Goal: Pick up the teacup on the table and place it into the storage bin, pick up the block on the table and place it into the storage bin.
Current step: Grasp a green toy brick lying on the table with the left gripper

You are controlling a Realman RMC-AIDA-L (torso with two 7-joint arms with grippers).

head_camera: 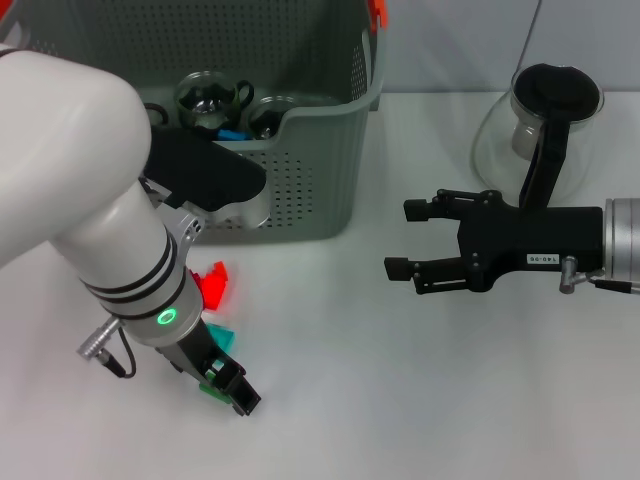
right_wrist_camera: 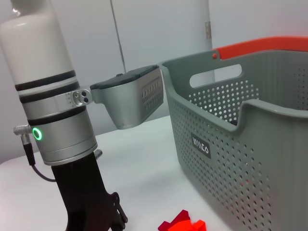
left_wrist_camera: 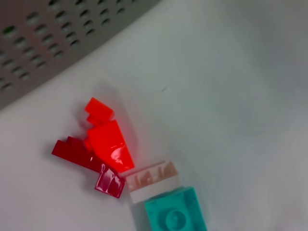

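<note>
Low over the white table (head_camera: pixel 400 380), in front of the storage bin (head_camera: pixel 330 190), your left gripper (head_camera: pixel 225 385) points down at a small heap of blocks; whether it is spread or clenched cannot be told from any view. Just beside its tip you see a teal block (head_camera: pixel 220 335), and a little nearer the bin the red block (head_camera: pixel 212 285). In the left wrist view the heap reads clearly: a bright red block (left_wrist_camera: pixel 108 139) leaning on a dark red piece (left_wrist_camera: pixel 79 154), a pale pinkish-white block (left_wrist_camera: pixel 151 180) touching them, and the teal block (left_wrist_camera: pixel 175 216) against that one, all lying on the table near the bin's perforated wall (left_wrist_camera: pixel 48 43).

Out to your right, the right gripper (head_camera: pixel 415 240) hangs level above the table with its jaws parted and nothing between them, aimed toward the bin, well apart from it. Behind its arm stands a glass pot with a black lid and handle (head_camera: pixel 545 125).

Inside the bin you can make out glass teacups (head_camera: pixel 205 100) and a bit of blue among them. The right wrist view shows the bin's side with its black label (right_wrist_camera: pixel 200 146), an orange handle (right_wrist_camera: pixel 264 45) along the far rim, and your left arm (right_wrist_camera: pixel 53 106) standing over the red blocks (right_wrist_camera: pixel 183 224).
</note>
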